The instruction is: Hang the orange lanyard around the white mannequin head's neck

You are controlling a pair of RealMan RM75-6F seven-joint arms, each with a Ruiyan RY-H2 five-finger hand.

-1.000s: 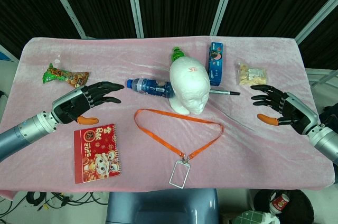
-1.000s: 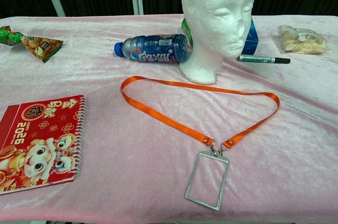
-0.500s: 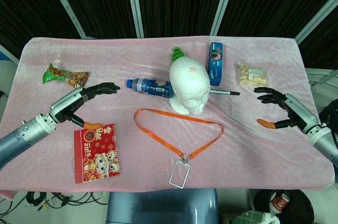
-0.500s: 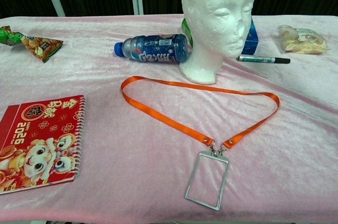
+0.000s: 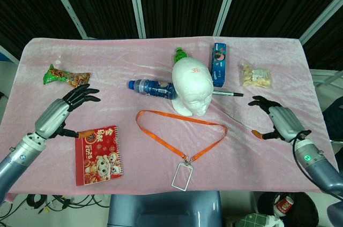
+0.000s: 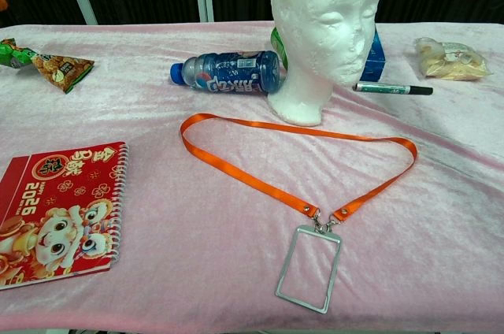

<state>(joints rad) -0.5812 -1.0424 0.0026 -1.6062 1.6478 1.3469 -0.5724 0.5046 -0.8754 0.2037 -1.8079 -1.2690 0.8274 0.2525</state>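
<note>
The orange lanyard [image 5: 177,130] [image 6: 268,168] lies flat in a loop on the pink cloth, its clear badge holder [image 5: 181,176] [image 6: 308,268] toward the front edge. Just behind the loop the white mannequin head [image 5: 192,86] [image 6: 321,31] stands upright. My left hand [image 5: 63,110] hovers at the left, above the red notebook, fingers spread and holding nothing. Over at the right my right hand [image 5: 277,119] is also spread and holds nothing. Both hands are well away from the lanyard. The chest view shows only the tip of my left thumb, at the upper left edge.
A red spiral notebook [image 5: 98,153] lies front left. A blue bottle [image 5: 153,88] and a green bottle [image 5: 180,53] lie by the head. A green snack bag [image 5: 64,76], a blue box [image 5: 218,63], a marker [image 5: 228,93] and a snack packet [image 5: 255,75] sit around.
Both hands have drawn back toward the front of the table and moved lower. The lanyard and other objects have not moved.
</note>
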